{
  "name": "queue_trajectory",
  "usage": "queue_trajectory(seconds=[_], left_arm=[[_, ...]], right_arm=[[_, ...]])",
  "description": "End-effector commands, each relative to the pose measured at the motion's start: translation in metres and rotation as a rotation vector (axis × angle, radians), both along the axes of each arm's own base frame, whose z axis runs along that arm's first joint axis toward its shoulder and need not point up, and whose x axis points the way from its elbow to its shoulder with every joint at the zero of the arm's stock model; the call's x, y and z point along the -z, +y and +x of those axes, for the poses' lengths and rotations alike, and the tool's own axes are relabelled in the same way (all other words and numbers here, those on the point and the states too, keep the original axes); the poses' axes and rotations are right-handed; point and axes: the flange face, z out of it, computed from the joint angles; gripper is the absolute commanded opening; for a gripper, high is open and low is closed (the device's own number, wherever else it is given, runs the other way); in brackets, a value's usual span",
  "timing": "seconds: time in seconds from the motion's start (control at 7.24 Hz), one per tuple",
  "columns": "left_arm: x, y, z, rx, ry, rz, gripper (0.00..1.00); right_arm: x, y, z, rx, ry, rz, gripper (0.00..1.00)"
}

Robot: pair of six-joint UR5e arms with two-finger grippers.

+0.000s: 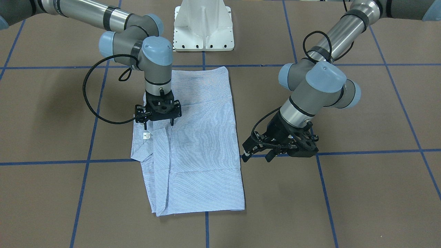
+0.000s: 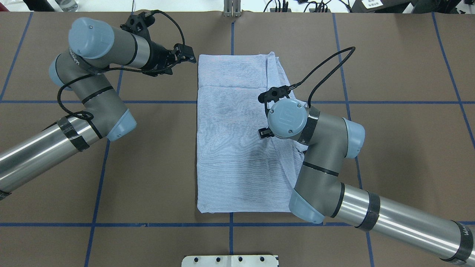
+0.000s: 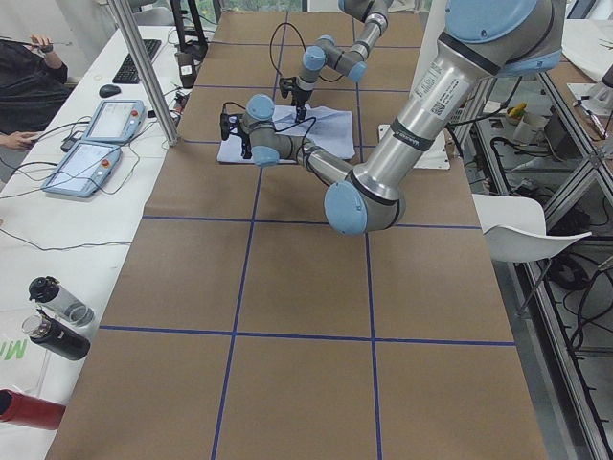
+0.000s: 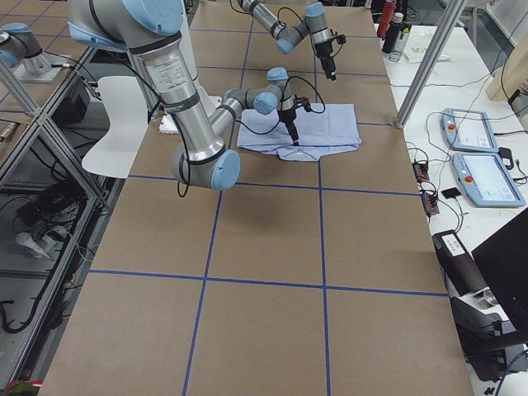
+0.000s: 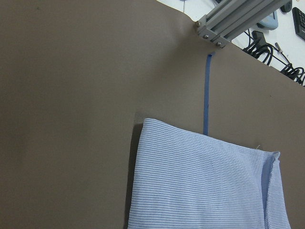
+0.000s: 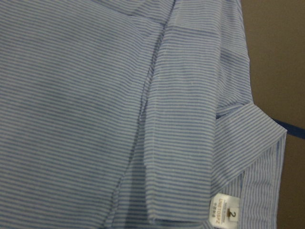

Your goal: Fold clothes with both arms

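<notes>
The light blue-and-white striped shirt (image 1: 203, 137) lies flat on the brown table, folded into a long rectangle; it also shows in the overhead view (image 2: 230, 148). Its collar and white neck label (image 1: 146, 135) lie at one long edge, and the label shows close up in the right wrist view (image 6: 224, 214). My right gripper (image 1: 157, 125) points straight down over the collar edge, open, with its fingertips just above the cloth. My left gripper (image 1: 256, 157) hangs tilted beside the opposite long edge, near the far corner (image 2: 187, 55), open and empty. The left wrist view shows that shirt corner (image 5: 200, 181).
The white pedestal base (image 1: 203, 27) stands at the robot's side of the table. Blue tape lines (image 1: 86, 162) cross the brown tabletop. An operators' desk with control tablets (image 3: 96, 134) and bottles (image 3: 53, 316) runs along the far side, behind an aluminium post (image 3: 144, 67).
</notes>
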Motion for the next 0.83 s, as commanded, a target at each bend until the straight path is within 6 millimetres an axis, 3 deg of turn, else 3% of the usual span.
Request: queue_trajectory(seconds=[0.0, 0.69], left_arm=[[0.002, 0.0, 0.0, 0.0, 0.002, 0.002, 1.0], [0.003, 0.001, 0.001, -0.001, 0.005, 0.002, 1.0]], right_arm=[[0.002, -0.001, -0.003, 0.004, 0.0, 0.0, 1.0], [-0.01, -0.003, -0.004, 0.026, 0.025, -0.002, 1.0]])
